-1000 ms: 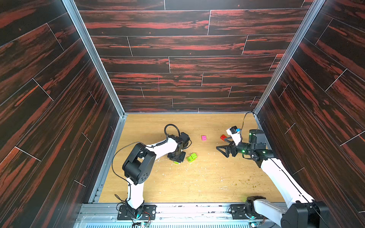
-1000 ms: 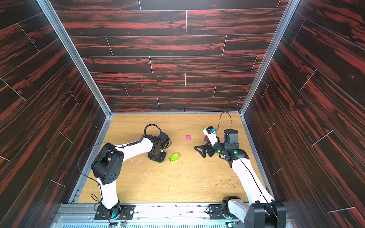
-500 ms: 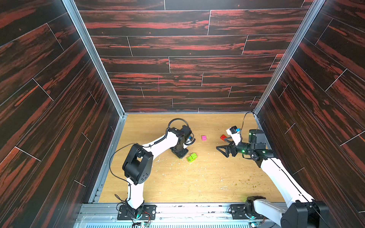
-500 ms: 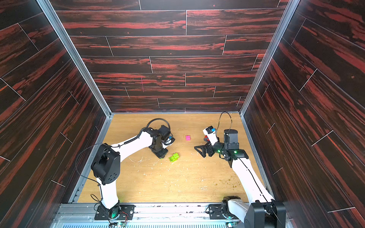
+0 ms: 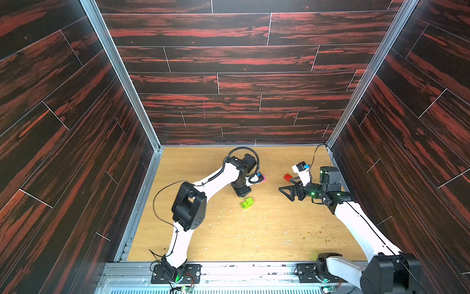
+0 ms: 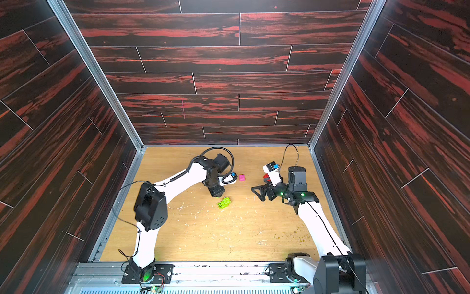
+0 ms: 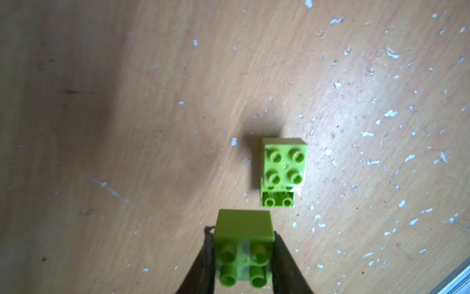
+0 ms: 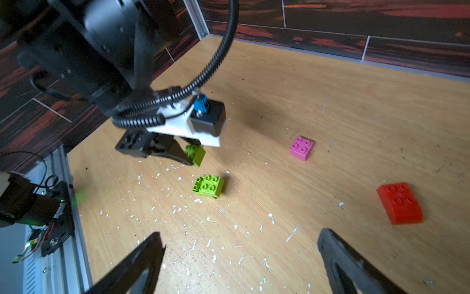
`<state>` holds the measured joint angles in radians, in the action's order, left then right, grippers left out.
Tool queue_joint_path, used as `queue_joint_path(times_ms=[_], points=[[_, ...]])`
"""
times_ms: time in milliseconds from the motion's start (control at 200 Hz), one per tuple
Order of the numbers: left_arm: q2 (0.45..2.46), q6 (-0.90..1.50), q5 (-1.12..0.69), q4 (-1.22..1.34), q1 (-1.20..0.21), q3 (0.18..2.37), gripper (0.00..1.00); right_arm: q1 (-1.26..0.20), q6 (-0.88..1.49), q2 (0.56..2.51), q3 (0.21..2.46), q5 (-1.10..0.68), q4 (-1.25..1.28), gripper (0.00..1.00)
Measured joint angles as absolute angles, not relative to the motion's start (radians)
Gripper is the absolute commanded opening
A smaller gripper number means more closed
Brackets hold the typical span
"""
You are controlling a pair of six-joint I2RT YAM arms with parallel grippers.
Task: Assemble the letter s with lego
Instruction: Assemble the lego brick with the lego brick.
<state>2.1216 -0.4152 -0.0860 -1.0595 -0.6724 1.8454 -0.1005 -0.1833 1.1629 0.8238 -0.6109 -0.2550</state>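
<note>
My left gripper (image 7: 243, 232) is shut on one lime green lego brick (image 7: 244, 250), studs facing the camera, held well above the wooden floor. The right wrist view also shows that brick (image 8: 195, 154) pinched in the black fingers. Close beside it, two joined lime green bricks (image 5: 247, 203) (image 7: 283, 168) lie on the floor. A pink brick (image 6: 241, 177) (image 8: 301, 148) sits further back, and a red brick (image 5: 287, 177) (image 8: 399, 203) lies at the right. My right gripper (image 5: 285, 194) (image 8: 239, 244) hangs open and empty, in front of the red brick. No assembled letter s shows.
White flecks litter the wooden floor (image 5: 229, 229). Dark panelled walls close in three sides, with a metal rail (image 5: 229, 269) along the front. The left arm's cable loop (image 5: 244, 152) arches over its wrist.
The left arm has swung from the left of the joined green pair toward the back and right, carrying its green brick. The right arm has not moved.
</note>
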Motion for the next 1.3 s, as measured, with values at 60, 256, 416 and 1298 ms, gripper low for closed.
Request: queue_joint_path(times_ms=[60,256,416,1298], points=[[2.139,-0.401,-0.087,-1.063,-0.682,1.856,0.16,-0.097,-0.179,1.164,0.824,-0.604,-0.255,0.98],[2.155,-0.348,-0.097,-1.082,-0.712,1.877,0.16,-0.093,-0.173,1.172,0.824,-0.586,-0.257,0.98],[2.166,-0.322,-0.096,-1.090,-0.727,1.877,0.16,-0.093,-0.173,1.173,0.824,-0.582,-0.265,0.98],[2.219,-0.277,-0.023,-1.157,-0.753,1.942,0.15,-0.076,-0.176,1.173,0.824,-0.579,-0.277,0.98]])
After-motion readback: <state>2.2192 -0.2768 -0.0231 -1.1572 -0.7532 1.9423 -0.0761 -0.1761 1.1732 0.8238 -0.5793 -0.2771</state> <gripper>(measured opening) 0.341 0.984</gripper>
